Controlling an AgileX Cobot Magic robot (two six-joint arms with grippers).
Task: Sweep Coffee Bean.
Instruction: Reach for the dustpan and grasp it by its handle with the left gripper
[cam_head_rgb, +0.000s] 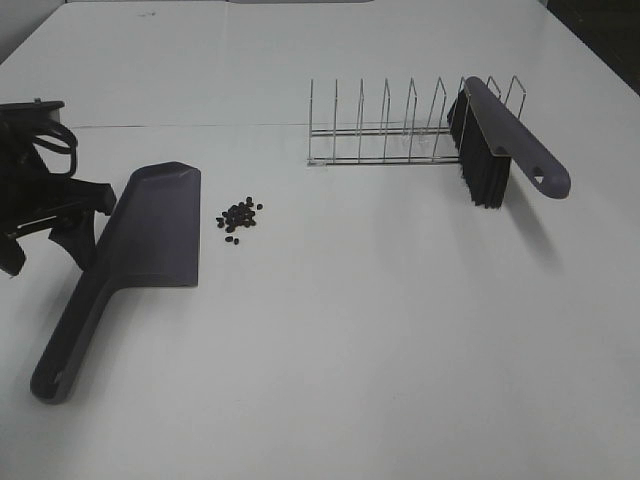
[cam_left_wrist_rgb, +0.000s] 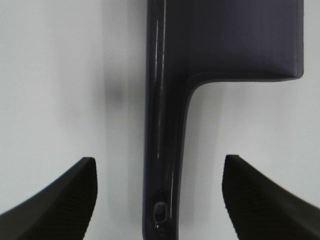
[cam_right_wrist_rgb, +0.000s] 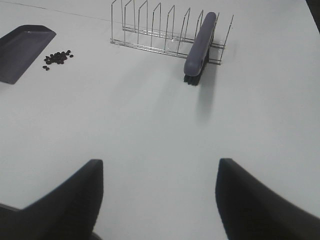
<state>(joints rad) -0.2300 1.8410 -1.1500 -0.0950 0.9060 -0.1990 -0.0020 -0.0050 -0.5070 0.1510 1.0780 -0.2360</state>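
Note:
The coffee beans (cam_head_rgb: 238, 215) lie in a small loose cluster on the white table, just right of the dark purple dustpan (cam_head_rgb: 150, 240). The dustpan's handle (cam_head_rgb: 70, 340) points to the front left. My left gripper (cam_head_rgb: 85, 220) is open beside the dustpan's left side. In the left wrist view its fingers (cam_left_wrist_rgb: 60, 200) straddle the handle (cam_left_wrist_rgb: 162, 150) without touching it. The purple brush (cam_head_rgb: 505, 135) with black bristles leans on the wire rack (cam_head_rgb: 385, 130). My right gripper (cam_right_wrist_rgb: 157, 200) is open and empty, well short of the brush (cam_right_wrist_rgb: 200, 45); it is out of the exterior view.
The wire rack stands at the back right, with the brush propped against its right end. A seam (cam_head_rgb: 200, 126) runs across the table behind the dustpan. The right wrist view also shows the beans (cam_right_wrist_rgb: 57, 57) and the dustpan's corner (cam_right_wrist_rgb: 25, 47).

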